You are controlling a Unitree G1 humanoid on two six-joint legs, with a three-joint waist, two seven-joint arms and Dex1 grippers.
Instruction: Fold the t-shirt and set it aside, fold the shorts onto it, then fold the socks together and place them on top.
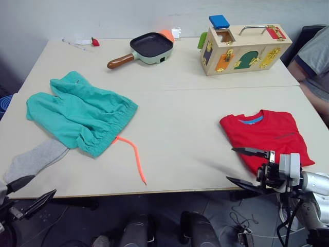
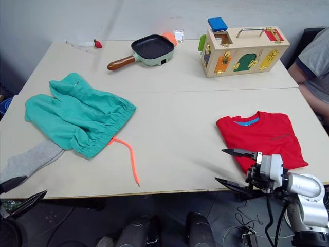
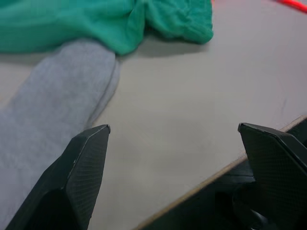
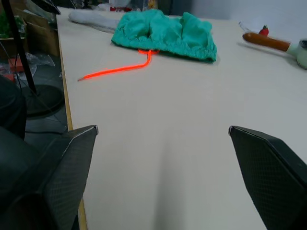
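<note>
The plain red short-sleeved cotton t-shirt (image 1: 264, 136) lies folded into a compact rectangle on the near right part of the pale wooden table (image 1: 185, 87), its blue inner neck band facing the far side. The teal-green soft fabric shorts (image 1: 79, 113) lie unfolded and rumpled on the left part of the table, well apart from the t-shirt, with the thin orange drawstring (image 1: 132, 154) trailing from the waistband toward the near edge. The light grey knit socks (image 1: 35, 159) lie at the near left, partly tucked under the shorts' edge. The right gripper (image 1: 245, 165) hovers at the near table edge just beside the t-shirt's near left corner, its two black fingers spread wide and holding nothing. The left gripper (image 1: 28, 191) sits at the near left edge, just near of the socks, fingers likewise spread wide and empty. At the far side rest a black frying pan with a brown wooden handle (image 1: 144, 49) and a wooden latch box with coloured doors (image 1: 244, 49). A person's arm (image 1: 313, 67) shows at the right.
</note>
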